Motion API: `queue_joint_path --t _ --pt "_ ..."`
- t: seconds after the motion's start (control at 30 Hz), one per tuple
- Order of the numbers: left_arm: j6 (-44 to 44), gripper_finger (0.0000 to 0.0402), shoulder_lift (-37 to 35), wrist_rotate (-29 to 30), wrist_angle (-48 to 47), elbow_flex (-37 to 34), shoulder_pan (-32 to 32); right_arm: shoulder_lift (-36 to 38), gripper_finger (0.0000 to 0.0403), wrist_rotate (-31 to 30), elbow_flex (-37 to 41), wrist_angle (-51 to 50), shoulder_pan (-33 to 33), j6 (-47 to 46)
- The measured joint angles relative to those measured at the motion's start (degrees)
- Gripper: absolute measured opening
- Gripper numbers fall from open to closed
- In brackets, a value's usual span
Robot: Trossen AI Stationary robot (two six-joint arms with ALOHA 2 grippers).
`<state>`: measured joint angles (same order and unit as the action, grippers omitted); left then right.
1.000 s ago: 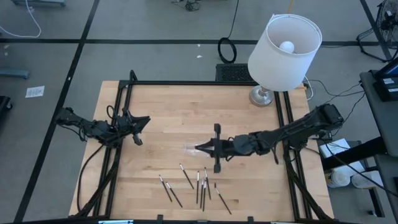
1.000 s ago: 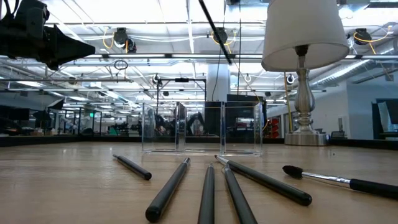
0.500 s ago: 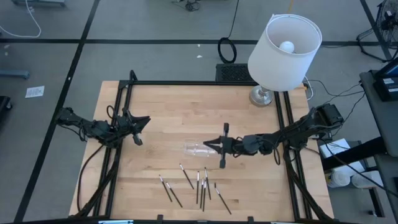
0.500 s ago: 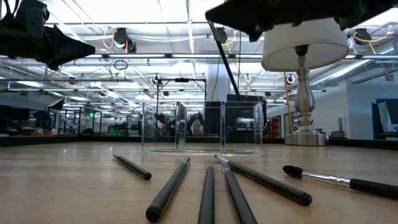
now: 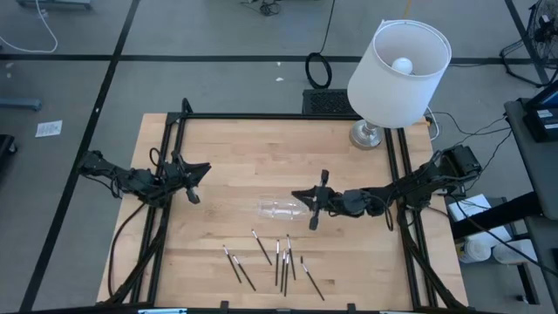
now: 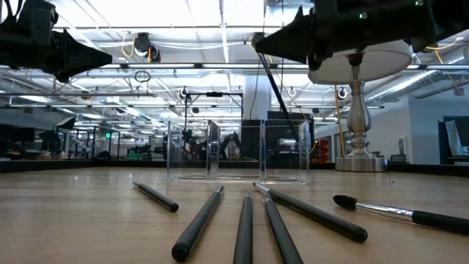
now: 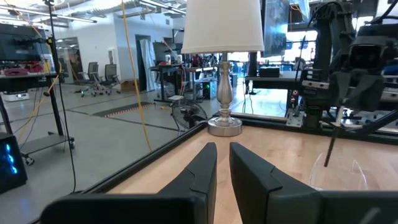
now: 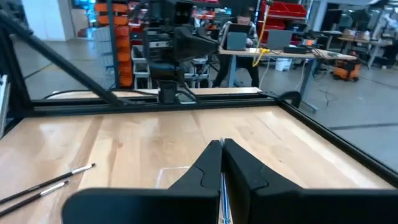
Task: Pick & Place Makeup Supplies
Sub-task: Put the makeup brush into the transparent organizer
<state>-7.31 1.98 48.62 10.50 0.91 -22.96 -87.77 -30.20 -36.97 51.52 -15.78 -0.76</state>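
Centrally in the high view, the right claw (image 5: 302, 196) pinches a dark stick (image 6: 272, 86) over the clear tray (image 5: 281, 209). Remaining sticks (image 5: 281, 259) lie at lower centre of the worktop (image 5: 235, 148). Left claw (image 5: 199, 170), fingers slightly parted, waits mid-left.

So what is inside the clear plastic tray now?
The clear tray looks empty in the low view. The right gripper, shut on one dark stick, holds it above the tray. The other sticks lie on the table. The tray's floor is not clearly visible.
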Motion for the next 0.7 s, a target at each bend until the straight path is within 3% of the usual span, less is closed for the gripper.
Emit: queue_joint_path --t 0.43,0.57,0.7 --pt "-0.19 0.0051 0.00 0.00 0.03 0.00 0.00 -3.02 0.0000 -0.09 1.00 4.12 1.21 -4.86" --pt "-0.90 0.0051 0.00 0.01 0.04 0.00 0.00 -5.96 0.0000 -4.82 1.02 4.80 1.88 -7.67" --pt "-0.96 0.0051 0.00 0.02 0.03 0.00 0.00 -7.79 0.0000 -5.77 1.03 5.41 2.98 -9.43"
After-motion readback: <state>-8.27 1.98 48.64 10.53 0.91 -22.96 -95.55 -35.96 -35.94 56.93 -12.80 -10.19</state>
